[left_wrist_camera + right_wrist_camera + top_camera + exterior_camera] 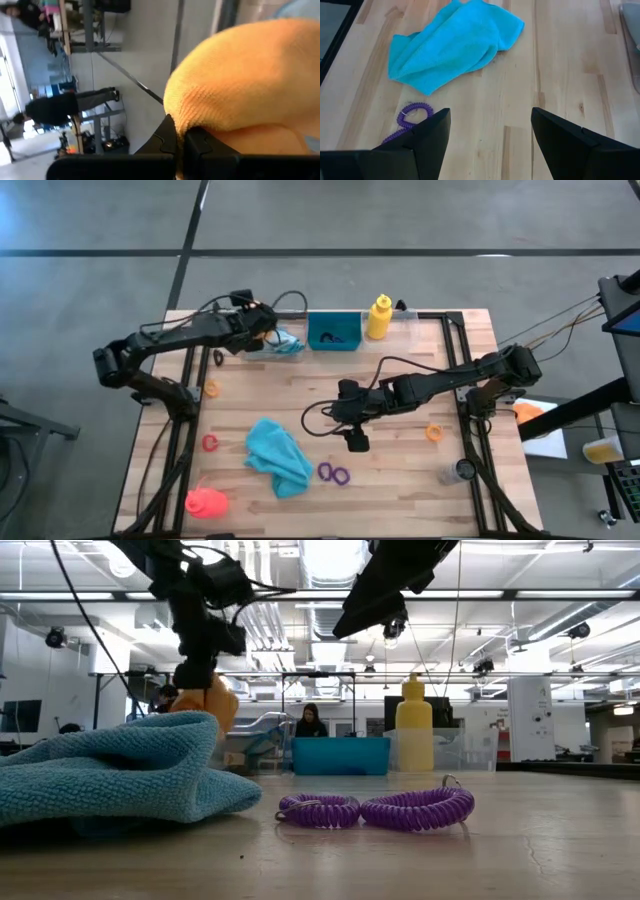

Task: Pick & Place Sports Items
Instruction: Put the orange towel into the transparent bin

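- Your left gripper (262, 325) reaches toward the table's far edge, its fingers (172, 137) pinched together on the orange cloth (245, 85), which it holds up just beside the clear tray (285, 348).
- That tray has the pale blue cloth (288, 340) in it and sits right next to the teal bin (334, 331); the yellow bottle (379, 318) stands on the bin's other side.
- Your right gripper (356, 441) hangs over the middle of the table, arm stretched in from the right, its fingers (427, 137) spread wide with nothing between them.
- Below and ahead of it you see bare wood, with the teal cloth (277, 454) lying crumpled and the purple rings (335, 473) just beside it.
- The pink-red bottle (207, 502) lies near the table's front left corner, with a red ring (209, 443) farther up that side.
- An orange ring (434, 431) lies to the right of your right gripper.
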Controlling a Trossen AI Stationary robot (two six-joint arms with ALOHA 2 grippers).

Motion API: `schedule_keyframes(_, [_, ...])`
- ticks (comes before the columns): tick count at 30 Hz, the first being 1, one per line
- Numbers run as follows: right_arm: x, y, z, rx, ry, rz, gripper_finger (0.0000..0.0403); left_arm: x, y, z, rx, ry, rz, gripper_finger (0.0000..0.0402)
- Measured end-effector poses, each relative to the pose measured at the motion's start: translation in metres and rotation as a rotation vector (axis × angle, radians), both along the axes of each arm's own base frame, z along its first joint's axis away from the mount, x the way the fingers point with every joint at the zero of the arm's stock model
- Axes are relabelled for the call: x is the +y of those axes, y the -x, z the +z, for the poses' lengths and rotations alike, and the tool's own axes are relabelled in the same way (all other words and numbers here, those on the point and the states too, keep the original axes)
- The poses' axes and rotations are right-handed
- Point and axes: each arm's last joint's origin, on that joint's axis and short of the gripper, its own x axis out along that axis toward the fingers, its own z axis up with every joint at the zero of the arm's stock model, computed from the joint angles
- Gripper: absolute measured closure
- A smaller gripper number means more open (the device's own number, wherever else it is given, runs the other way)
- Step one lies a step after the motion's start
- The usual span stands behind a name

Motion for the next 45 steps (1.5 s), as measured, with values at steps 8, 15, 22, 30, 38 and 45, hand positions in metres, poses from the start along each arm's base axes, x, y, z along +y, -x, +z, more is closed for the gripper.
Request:
schedule_keyframes(8, [0.0,0.0,0.0,-0.002,0.0,0.0,0.0124,-0.001,-0.019,-0.031,0.118,0.052,-0.044,0.04])
schedule_keyframes(15, [0.0,0.0,0.0,-0.004,-0.001,0.0,0.0124,-0.001,-0.04,-0.048,0.022,0.09,-0.107,0.04])
schedule_keyframes(22, [0.0,0.0,0.0,-0.003,-0.001,0.0,0.0124,-0.003,-0.05,-0.053,-0.096,0.144,-0.135,0.0376])
schedule_keyframes(30, [0.0,0.0,0.0,-0.003,-0.001,0.0,0.0124,-0.004,-0.052,-0.053,-0.167,0.182,-0.132,0.0314])
schedule_keyframes(38, [0.0,0.0,0.0,-0.002,-0.001,0.0,0.0124,-0.007,-0.056,-0.053,-0.242,0.231,-0.147,0.0243])
schedule_keyframes(45, [0.0,0.0,0.0,-0.002,-0.001,0.0,0.0124,-0.014,-0.061,-0.053,-0.272,0.285,-0.206,0.0191])
